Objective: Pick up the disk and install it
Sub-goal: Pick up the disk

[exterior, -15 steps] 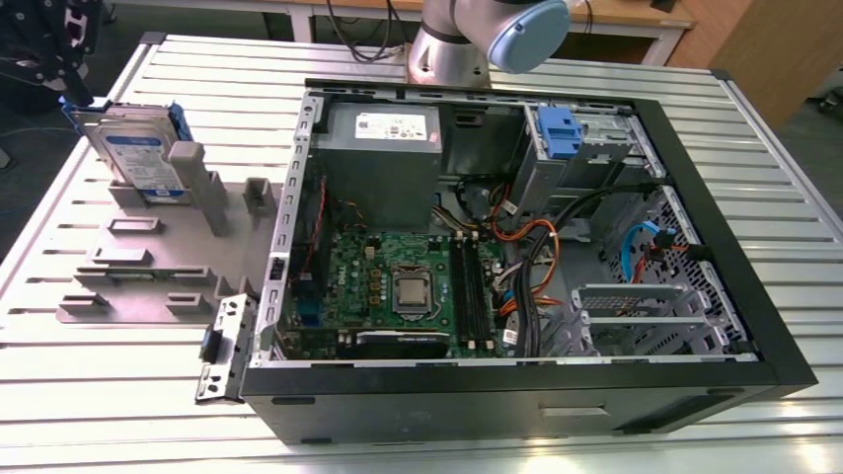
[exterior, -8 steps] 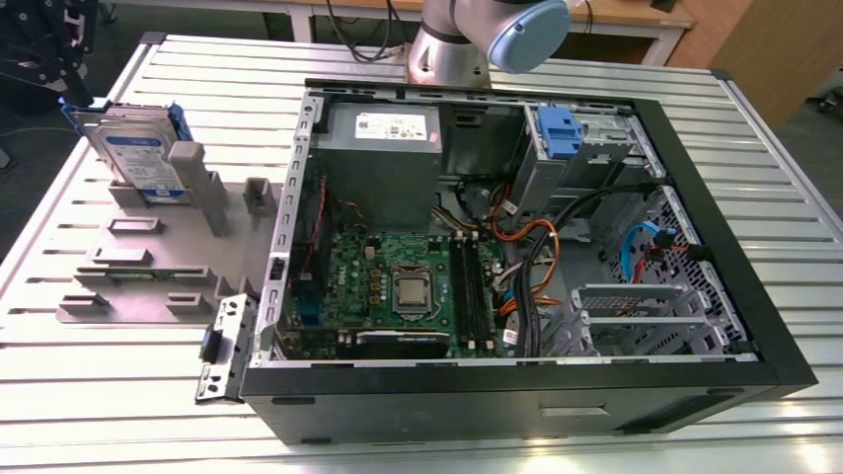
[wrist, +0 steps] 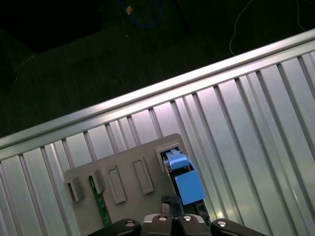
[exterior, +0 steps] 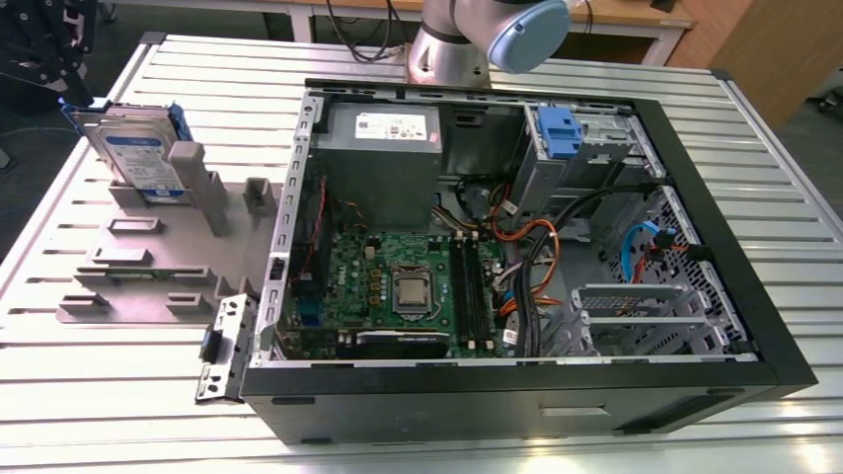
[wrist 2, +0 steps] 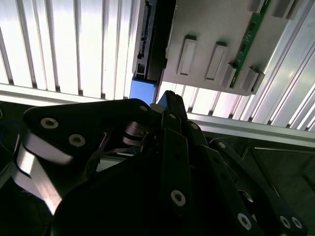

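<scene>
Upper left in the exterior view, the flat silver-grey, blue-railed disk [exterior: 137, 154] stands on edge; likely stiff, dense, shock-sensitive. Take its rails. Your black claw [wrist 2: 168, 101]: pressed together, empty.

Disk [exterior: 137, 158] upright in holder [exterior: 148, 265] on table [exterior: 106, 400], exterior view's left of computer case [exterior: 527, 380].

From here I see a ribbed silver aluminium table [exterior: 79, 395], a pale wooden desk [exterior: 606, 20] beyond its far edge, a brown wooden panel [exterior: 771, 49] at the exterior view's far right, dark carpeted floor [wrist: 98, 54] below.
</scene>
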`<state>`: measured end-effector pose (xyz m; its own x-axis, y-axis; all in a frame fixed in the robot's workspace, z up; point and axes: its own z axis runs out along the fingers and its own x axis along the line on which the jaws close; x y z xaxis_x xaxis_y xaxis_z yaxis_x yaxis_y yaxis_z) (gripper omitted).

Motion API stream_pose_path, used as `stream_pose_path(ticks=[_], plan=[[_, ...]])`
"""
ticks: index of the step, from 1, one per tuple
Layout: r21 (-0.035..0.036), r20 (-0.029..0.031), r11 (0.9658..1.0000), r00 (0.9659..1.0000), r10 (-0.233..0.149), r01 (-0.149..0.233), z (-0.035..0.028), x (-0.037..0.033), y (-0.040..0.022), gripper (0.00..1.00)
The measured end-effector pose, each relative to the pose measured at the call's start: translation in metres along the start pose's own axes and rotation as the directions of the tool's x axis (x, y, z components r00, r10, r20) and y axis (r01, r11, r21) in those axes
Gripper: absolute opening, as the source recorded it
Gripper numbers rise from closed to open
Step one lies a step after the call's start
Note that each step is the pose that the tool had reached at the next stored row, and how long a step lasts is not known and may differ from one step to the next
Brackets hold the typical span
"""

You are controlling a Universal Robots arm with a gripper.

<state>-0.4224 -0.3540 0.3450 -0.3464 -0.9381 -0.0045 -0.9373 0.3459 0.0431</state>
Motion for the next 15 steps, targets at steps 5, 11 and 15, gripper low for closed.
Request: stream_pose_path(ticks=[5,11,15], plan=[[0.0000,0.0000,1.0000,1.0000,0.000,0.000,0.0000,0.0000,0.0000,0.11],[0.0000,-0.0006,0.9999,0.9999,-0.015,0.015,0.0000,0.0000,0.0000,0.11],[-0.0005,-0.0034,0.9968,0.9968,-0.080,0.080,0.0002,0.0000,0.0000,0.11]])
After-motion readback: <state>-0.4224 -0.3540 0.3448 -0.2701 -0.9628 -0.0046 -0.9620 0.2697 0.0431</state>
